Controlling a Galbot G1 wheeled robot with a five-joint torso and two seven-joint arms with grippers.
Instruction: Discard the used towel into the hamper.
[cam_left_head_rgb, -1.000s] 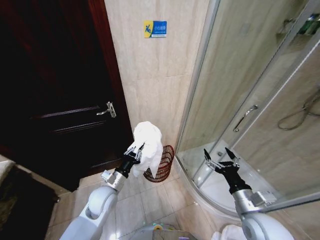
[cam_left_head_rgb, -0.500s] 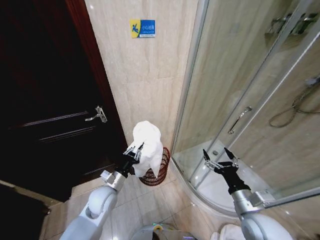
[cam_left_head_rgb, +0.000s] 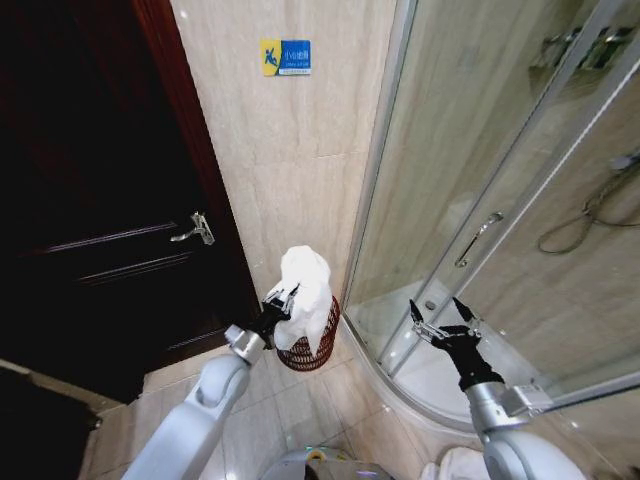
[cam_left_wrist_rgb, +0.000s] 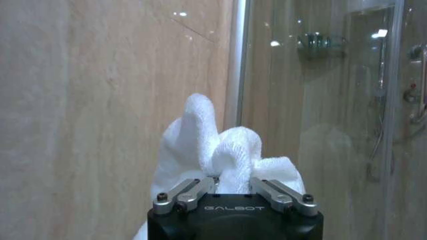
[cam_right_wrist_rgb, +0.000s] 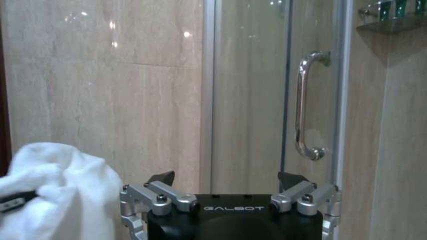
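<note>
My left gripper (cam_left_head_rgb: 284, 299) is shut on the white towel (cam_left_head_rgb: 308, 293), which hangs bunched above the hamper (cam_left_head_rgb: 310, 350), a dark red-brown wire basket standing on the floor against the tiled wall. The towel covers most of the hamper's opening from this angle. In the left wrist view the towel (cam_left_wrist_rgb: 217, 152) bulges up between the closed fingers of the left gripper (cam_left_wrist_rgb: 233, 187). Off to the right, my right gripper (cam_left_head_rgb: 442, 322) is held open and empty in front of the shower enclosure. In the right wrist view the right gripper (cam_right_wrist_rgb: 227, 181) is spread wide, with the towel (cam_right_wrist_rgb: 57, 190) at the edge.
A dark wooden door (cam_left_head_rgb: 90, 200) with a metal handle (cam_left_head_rgb: 195, 230) stands left of the hamper. The curved glass shower enclosure (cam_left_head_rgb: 480, 200) with its handle (cam_right_wrist_rgb: 305, 105) stands to the right. A blue and yellow sign (cam_left_head_rgb: 285, 57) is on the beige tiled wall. The floor is tiled.
My left gripper has carried the towel forward and a little right, over the hamper. The camera shifted between the oldest frame and the later ones. The right arm stays put.
</note>
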